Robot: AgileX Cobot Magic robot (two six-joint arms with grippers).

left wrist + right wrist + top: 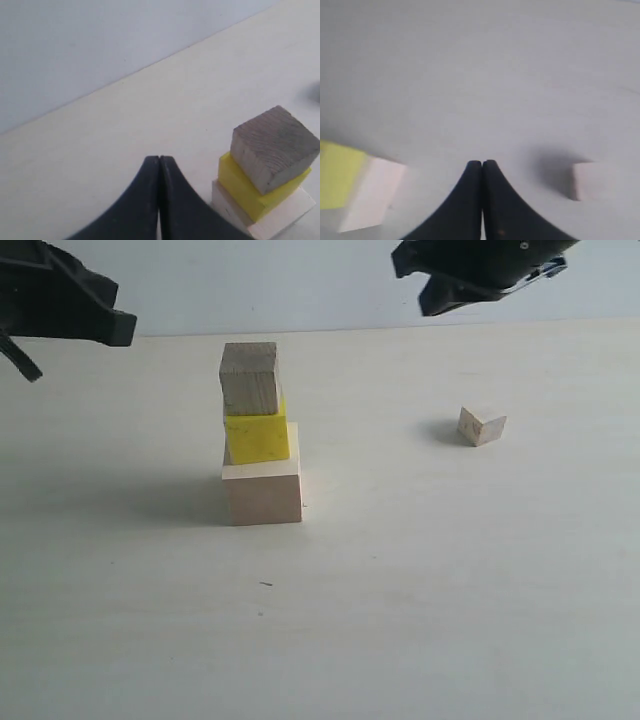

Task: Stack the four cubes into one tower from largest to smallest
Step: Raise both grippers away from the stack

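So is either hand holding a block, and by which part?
Neither. The left hand and right hand are both shut with nothing between them; the small cube lies apart from both.

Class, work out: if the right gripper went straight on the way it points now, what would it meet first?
The right gripper, jaws shut, would likely meet bare table first, between the tower and the small cube; depth is unclear.

The exterior camera faces the tower [260, 440] side-on from slightly above. The left wrist camera looks down close beside it; the right one catches its lower cubes [370, 195] from farther off.
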